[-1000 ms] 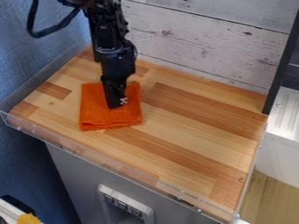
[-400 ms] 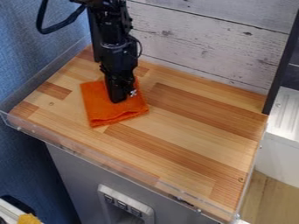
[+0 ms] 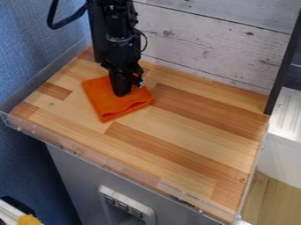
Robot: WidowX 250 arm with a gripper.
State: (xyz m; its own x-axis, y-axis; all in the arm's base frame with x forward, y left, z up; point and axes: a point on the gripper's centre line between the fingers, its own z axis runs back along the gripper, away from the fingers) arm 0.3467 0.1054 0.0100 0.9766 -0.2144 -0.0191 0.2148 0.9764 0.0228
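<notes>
The gripper points down onto the orange cloth, its tip at the cloth or just above it; the view does not settle whether they touch. How far open it is cannot be told, nor whether it has hold of any fabric. The relation that counts is that the cloth lies directly beneath the tip and spreads out mostly to its near and left sides, with a smaller part to the right. The cloth is folded and roughly square, so no long axis stands out; it sits turned on the board, one corner towards the near side, one to the left and one to the right, and layered edges show along its near-right side. The black arm comes in from the top edge, left of centre, and hangs close to upright. The cloth is in the far left part of the wooden board, well apart from the clear rim on the near side, with the whitewashed plank wall behind the board
</notes>
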